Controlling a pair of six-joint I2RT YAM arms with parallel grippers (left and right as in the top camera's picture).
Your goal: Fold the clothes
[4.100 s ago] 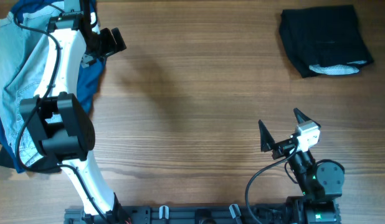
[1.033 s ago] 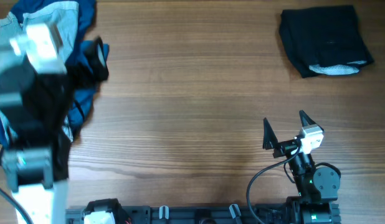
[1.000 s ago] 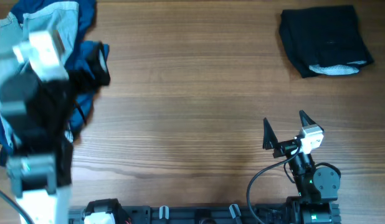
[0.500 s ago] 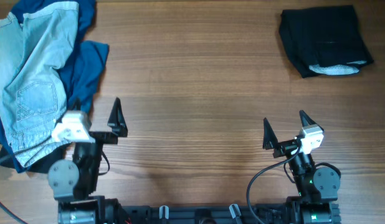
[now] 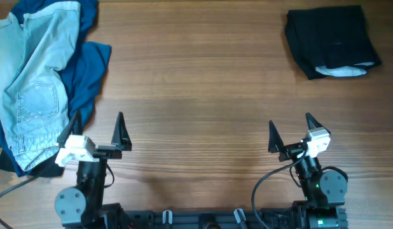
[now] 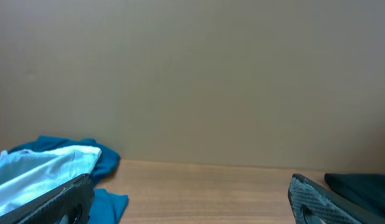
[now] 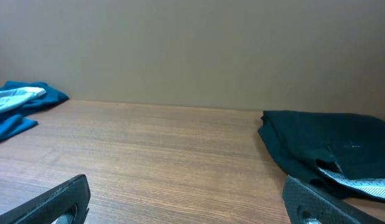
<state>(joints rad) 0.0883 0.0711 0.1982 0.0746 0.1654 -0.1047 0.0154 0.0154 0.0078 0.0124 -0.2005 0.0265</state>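
While both arms sit at the near edge of the desk (image 5: 196, 89), the left jaws and right jaws are held wide open, empty — jeans (image 5: 31, 83) on a blue garment (image 5: 88, 67) are heaped far left, black clothes (image 5: 330, 35) folded far right.

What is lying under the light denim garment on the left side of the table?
A dark blue garment sticks out from beneath the light denim garment on several sides. A black cloth also sticks out at the near end.

Overhead straight down on table (image 5: 196, 95), wrist views low, sharing black garment (image 5: 330, 38)
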